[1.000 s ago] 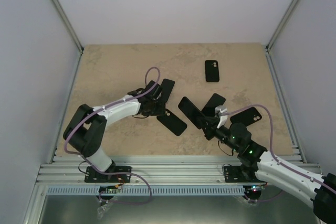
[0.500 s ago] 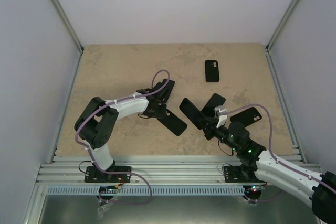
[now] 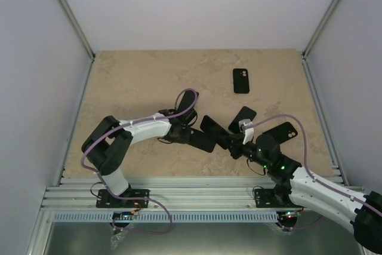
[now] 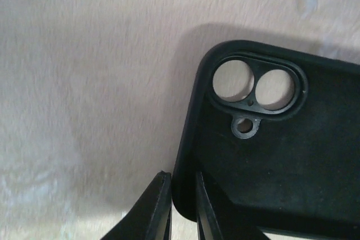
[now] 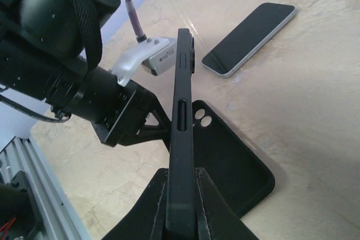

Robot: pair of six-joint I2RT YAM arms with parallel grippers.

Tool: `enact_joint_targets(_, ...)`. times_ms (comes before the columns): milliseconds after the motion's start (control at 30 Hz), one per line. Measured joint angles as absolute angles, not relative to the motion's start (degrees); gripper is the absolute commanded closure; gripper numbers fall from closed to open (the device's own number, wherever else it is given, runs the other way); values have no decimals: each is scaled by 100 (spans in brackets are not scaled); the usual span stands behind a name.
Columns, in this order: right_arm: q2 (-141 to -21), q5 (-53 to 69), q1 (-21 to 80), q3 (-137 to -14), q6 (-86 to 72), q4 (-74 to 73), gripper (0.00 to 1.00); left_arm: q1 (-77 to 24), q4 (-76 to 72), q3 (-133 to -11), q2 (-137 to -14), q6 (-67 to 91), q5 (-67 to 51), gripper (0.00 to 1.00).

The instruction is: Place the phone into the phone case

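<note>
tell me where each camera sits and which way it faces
top: above, behind the bases, looking down on the table; left arm and right arm show.
left wrist: looks down at the case; left end effector pinches its rim.
right wrist: looks along the phone the right end effector holds; left arm shows.
shared: all three show the case.

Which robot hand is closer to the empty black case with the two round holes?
Left. The left gripper has its fingers on either side of the empty case at its rim. The right gripper hovers close beside it, holding the phone on edge.
</note>
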State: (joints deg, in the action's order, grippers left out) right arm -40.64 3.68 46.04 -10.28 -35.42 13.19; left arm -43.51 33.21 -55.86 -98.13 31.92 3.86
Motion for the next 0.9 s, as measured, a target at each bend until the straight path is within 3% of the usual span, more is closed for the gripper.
enact_joint_targets(267, -4473, 709, 4593, -1844, -3721, 506, 99, -4460, 3518, -4866, -9080, 3677, 399, 88)
enact_joint_targets(467, -4984, 1070, 4587, -2270, -3879, -45, 100, -4460, 3385, -4429, -8691, 4010, 250, 72)
enact_joint_targets(700, -5465, 1435, 4587, -2773, -3916, -580, 100, -4388, 3345, -4309, -8003, 4222, 294, 63)
enact_joint_targets(900, -6045, 1931, 4431, -3232, -3898, -810, 99, -3732, 2720, -3830, -7397, 4274, -91, 56)
